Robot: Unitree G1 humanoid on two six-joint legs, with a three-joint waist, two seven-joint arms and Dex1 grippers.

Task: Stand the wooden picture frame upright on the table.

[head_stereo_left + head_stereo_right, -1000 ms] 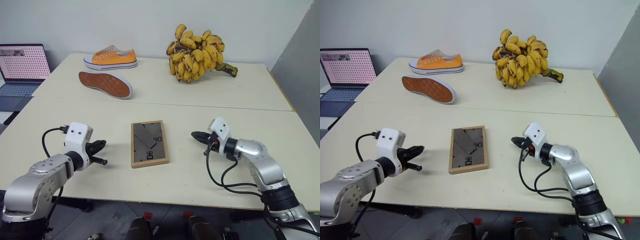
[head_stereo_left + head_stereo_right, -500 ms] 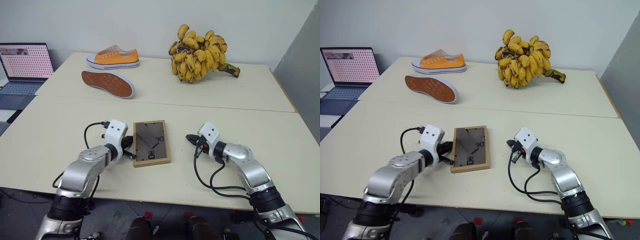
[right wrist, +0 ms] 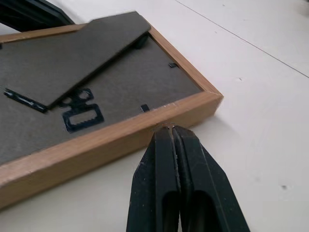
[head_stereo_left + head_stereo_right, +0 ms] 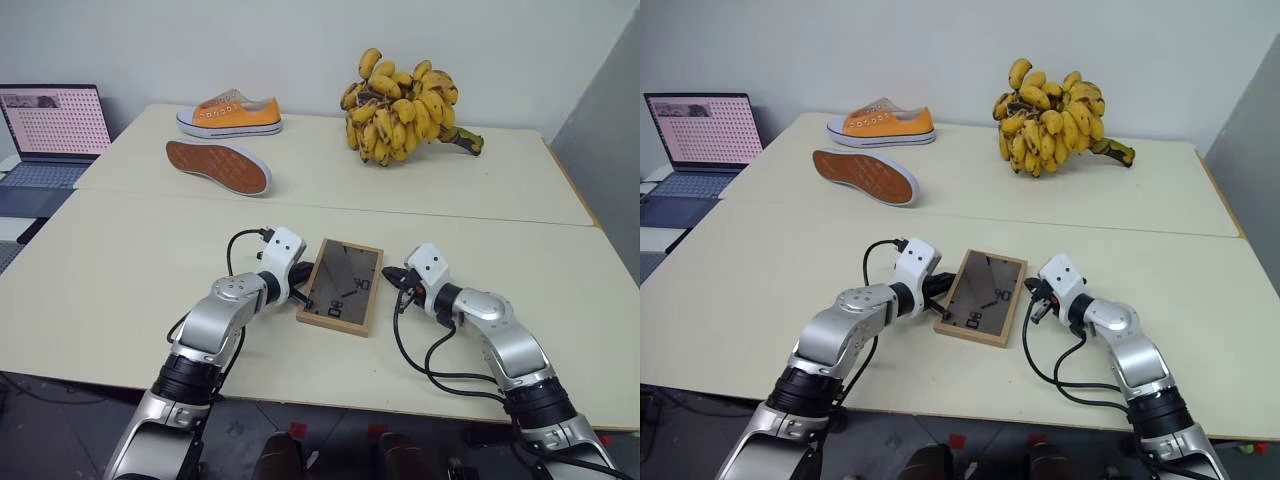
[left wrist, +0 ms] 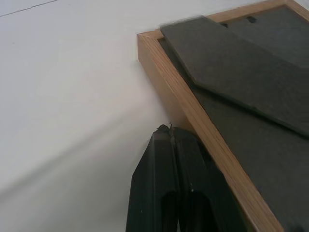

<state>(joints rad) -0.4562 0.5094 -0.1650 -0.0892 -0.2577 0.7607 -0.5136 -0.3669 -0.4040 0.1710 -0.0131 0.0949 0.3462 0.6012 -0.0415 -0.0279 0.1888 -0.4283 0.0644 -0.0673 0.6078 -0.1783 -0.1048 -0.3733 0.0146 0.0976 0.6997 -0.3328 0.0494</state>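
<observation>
The pale cream flat surface (image 4: 120,260) is seen carrying the small light-wood picture frame (image 4: 342,285), face down, near the middle. It is flanked by left gripper (image 4: 299,285) and right gripper (image 4: 398,277), fingers pressed together, nothing held. Light, rigid; best pinched by opposite wooden edges.
</observation>
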